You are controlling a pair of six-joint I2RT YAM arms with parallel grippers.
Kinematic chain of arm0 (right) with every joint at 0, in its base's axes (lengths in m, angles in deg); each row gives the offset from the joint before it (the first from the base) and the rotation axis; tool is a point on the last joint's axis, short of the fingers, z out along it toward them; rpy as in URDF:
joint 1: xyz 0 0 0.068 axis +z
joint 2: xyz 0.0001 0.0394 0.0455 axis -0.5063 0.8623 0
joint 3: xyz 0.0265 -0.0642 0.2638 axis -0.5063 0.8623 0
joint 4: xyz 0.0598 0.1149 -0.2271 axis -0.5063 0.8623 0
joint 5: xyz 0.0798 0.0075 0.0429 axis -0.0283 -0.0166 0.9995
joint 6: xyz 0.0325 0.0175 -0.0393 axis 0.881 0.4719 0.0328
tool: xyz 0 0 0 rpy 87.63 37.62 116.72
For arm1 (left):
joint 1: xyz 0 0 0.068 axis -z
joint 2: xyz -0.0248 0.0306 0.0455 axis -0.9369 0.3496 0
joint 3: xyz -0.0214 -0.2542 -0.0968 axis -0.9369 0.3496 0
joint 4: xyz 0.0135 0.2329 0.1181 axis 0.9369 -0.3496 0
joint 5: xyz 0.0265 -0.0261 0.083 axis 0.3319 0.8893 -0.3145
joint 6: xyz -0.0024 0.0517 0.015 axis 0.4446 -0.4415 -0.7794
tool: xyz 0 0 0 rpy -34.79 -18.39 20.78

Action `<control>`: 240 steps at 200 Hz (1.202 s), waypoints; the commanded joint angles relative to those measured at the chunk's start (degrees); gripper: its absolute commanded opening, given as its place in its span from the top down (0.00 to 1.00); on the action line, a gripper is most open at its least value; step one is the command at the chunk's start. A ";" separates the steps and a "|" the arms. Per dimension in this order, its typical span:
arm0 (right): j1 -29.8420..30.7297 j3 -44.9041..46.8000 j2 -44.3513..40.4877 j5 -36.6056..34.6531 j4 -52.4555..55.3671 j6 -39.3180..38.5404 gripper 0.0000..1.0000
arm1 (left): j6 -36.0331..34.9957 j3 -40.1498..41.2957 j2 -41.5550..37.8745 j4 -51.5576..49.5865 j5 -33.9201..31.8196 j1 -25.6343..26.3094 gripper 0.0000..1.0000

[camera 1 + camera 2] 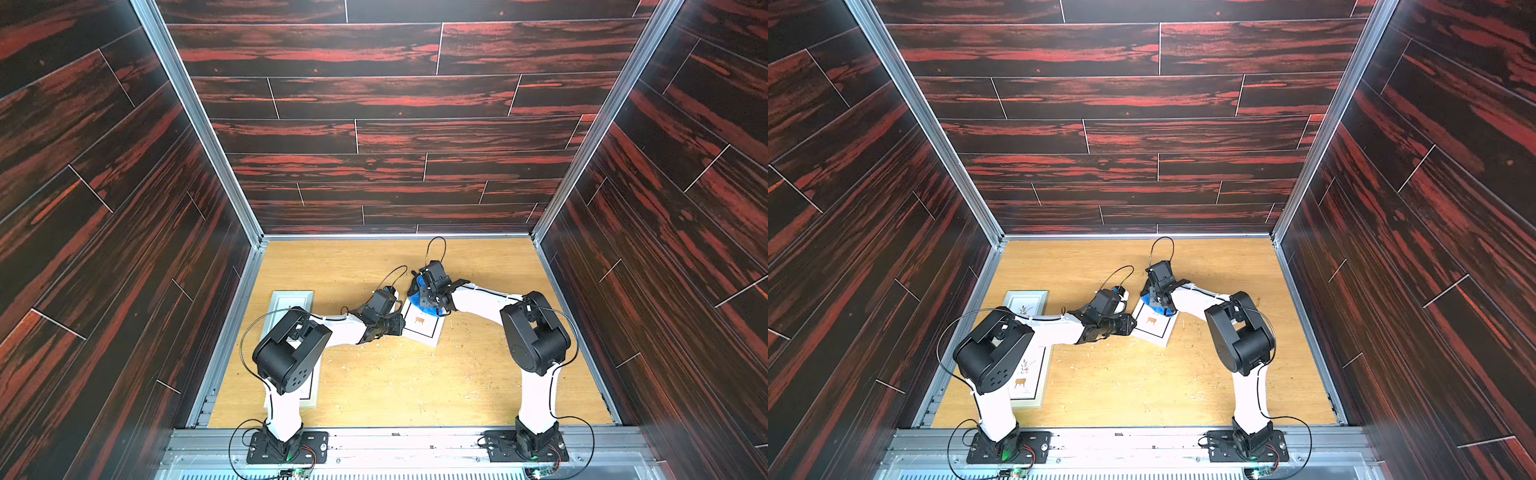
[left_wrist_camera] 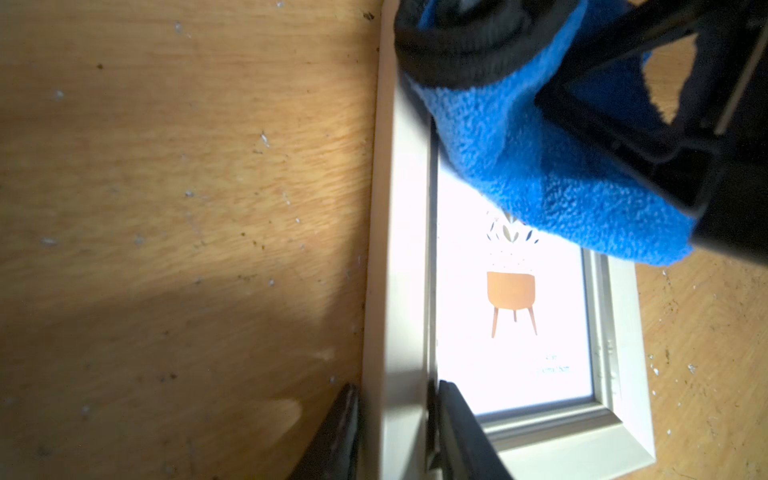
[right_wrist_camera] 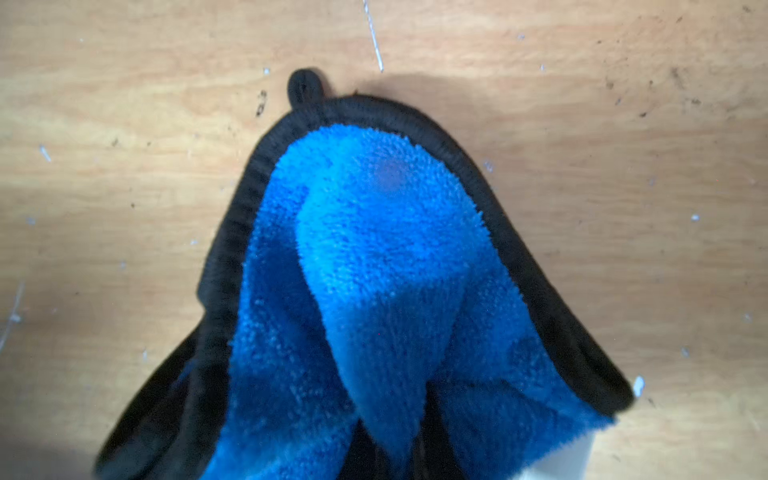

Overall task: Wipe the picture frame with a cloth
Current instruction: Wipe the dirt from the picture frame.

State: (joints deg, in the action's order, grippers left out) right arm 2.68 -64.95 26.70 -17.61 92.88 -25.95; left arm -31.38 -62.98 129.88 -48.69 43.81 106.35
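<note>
In both top views the wooden table (image 1: 415, 382) carries the picture frame (image 1: 426, 332) flat near its centre. Its long axis runs roughly near-to-far, with the print's top farthest. The blue cloth (image 2: 540, 166) covers that end, pinched tight by the right gripper (image 3: 395, 453). The left gripper (image 2: 395, 440) clamps one long rail. Best to wipe lengthways, pressing lightly.
</note>
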 commanded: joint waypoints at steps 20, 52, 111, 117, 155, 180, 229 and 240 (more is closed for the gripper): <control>4.94 6.09 -2.55 4.55 0.31 2.05 1.00 | 0.56 2.82 2.02 -9.26 -0.49 0.27 0.64; 2.67 1.29 -0.19 -0.92 1.85 0.11 1.00 | 0.48 2.82 2.17 -9.17 -0.73 0.22 0.64; 3.10 0.03 0.56 0.74 2.54 -0.96 1.00 | 0.29 2.74 1.89 -9.30 -1.23 0.24 0.64; 4.10 0.94 0.09 0.71 2.48 -0.57 1.00 | 0.21 2.81 1.84 -9.33 -1.31 0.19 0.64; 3.39 0.63 1.15 -0.67 2.20 -0.69 1.00 | 0.09 2.64 1.81 -9.65 -1.27 0.16 0.64; -1.04 -4.06 3.50 -3.43 4.45 -2.39 1.00 | 0.08 2.56 1.50 -9.80 -1.22 0.21 0.64; 4.01 2.30 -0.51 4.55 0.87 0.25 1.00 | 0.21 2.73 1.51 -9.30 -1.48 0.15 0.64; 5.18 2.00 -0.18 3.80 1.14 0.46 1.00 | 0.27 2.82 1.51 -9.30 -1.28 0.23 0.64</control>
State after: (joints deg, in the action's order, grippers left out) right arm 3.73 -64.68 27.18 -17.00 93.10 -27.00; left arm -31.36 -62.94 129.84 -48.67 43.46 106.35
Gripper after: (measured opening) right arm 0.090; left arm 0.358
